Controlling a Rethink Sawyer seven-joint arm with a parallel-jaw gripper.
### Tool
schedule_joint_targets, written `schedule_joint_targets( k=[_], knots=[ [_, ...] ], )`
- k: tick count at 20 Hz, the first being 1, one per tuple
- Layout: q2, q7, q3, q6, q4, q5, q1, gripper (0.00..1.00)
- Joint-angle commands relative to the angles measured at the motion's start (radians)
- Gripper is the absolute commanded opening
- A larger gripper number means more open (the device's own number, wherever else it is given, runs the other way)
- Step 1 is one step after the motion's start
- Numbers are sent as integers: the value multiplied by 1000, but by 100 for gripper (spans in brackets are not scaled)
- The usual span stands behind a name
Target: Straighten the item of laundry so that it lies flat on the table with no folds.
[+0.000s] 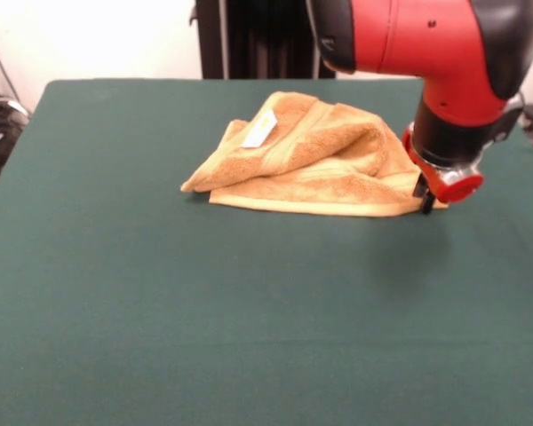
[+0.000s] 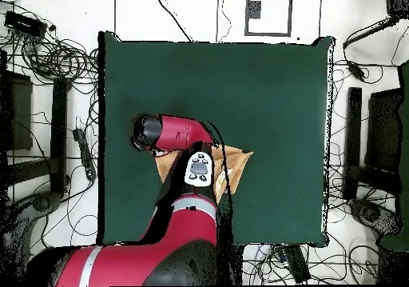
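Observation:
The item of laundry, a golden-orange terry towel, lies crumpled and folded over itself on the far half of the table, its white label facing up at the left. My gripper is low at the towel's right corner, touching or just over its edge; its state does not show. In the overhead view the red arm covers most of the towel, and only a pointed corner sticks out to the right and a patch to the left. The gripper itself is hidden under the arm there.
The green table stretches far beyond the towel on every side but the far one. Cables and stands ring the table on the floor. A dark post stands behind the far edge.

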Motion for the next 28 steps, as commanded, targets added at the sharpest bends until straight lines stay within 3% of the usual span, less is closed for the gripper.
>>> schedule_joint_targets(
  k=[1, 6, 10, 19, 24, 28],
  knots=[
    [231, -93, 138, -326, -264, -43, -73, 0],
    [218, -46, 94, -178, -327, -60, -62, 0],
    [163, -21, 74, -61, -322, -72, -57, 0],
    [-9, -124, 78, 192, -268, -95, -103, 0],
    [-72, -168, 88, 371, -314, -124, -129, 0],
    [-80, -199, 109, 444, -364, -145, -153, 0]
  ],
)
